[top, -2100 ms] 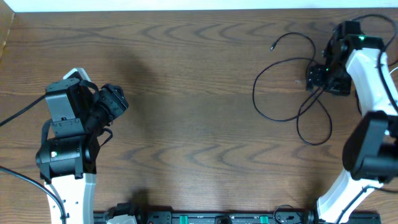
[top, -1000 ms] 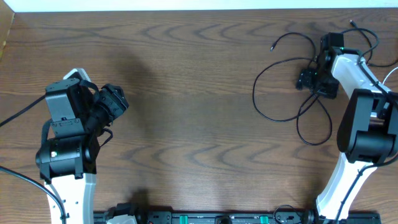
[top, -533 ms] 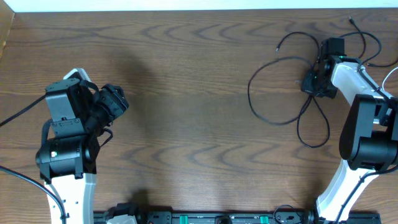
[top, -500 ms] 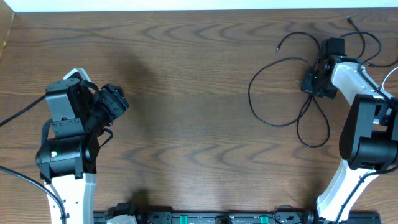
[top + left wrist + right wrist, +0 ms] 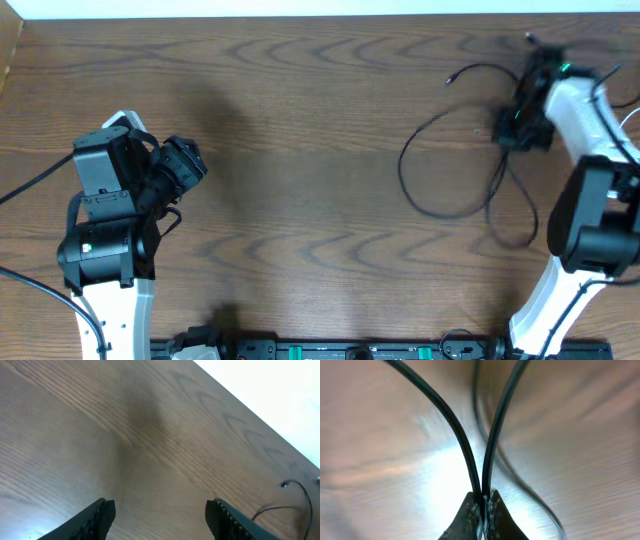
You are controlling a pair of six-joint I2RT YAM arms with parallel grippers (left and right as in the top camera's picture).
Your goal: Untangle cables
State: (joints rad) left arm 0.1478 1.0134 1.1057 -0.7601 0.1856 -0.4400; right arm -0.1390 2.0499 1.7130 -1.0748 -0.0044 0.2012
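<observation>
Right wrist view, closest in: the right gripper (image 5: pixel 483 510) is clenched on two strands of the black cables (image 5: pixel 462 445). The strands meet at its fingertips and fan apart in a V away from the camera. A third, blurred strand lies on the wooden table (image 5: pixel 380 435) beyond them. From overhead, compared with two seconds ago, this gripper has barely shifted and is still at the right side of the tangle. Nearest the robot, the smaller loop (image 5: pixel 525 228) is smeared with motion blur. Beyond it, the wide loop (image 5: pixel 402 165) has grown a little toward the robot. Farthest out, a plug end (image 5: pixel 450 80) lies close to the far edge. This pull looks to be taking up slack and opening the loops, but the strands cross at the pinch, so the untangling seems under way, not finished. The cables are thin, glossy and limp, all on the right side of the table. The left gripper (image 5: pixel 160 515) has not moved; it hangs well apart on the left side, fingers spread, nothing between them.
</observation>
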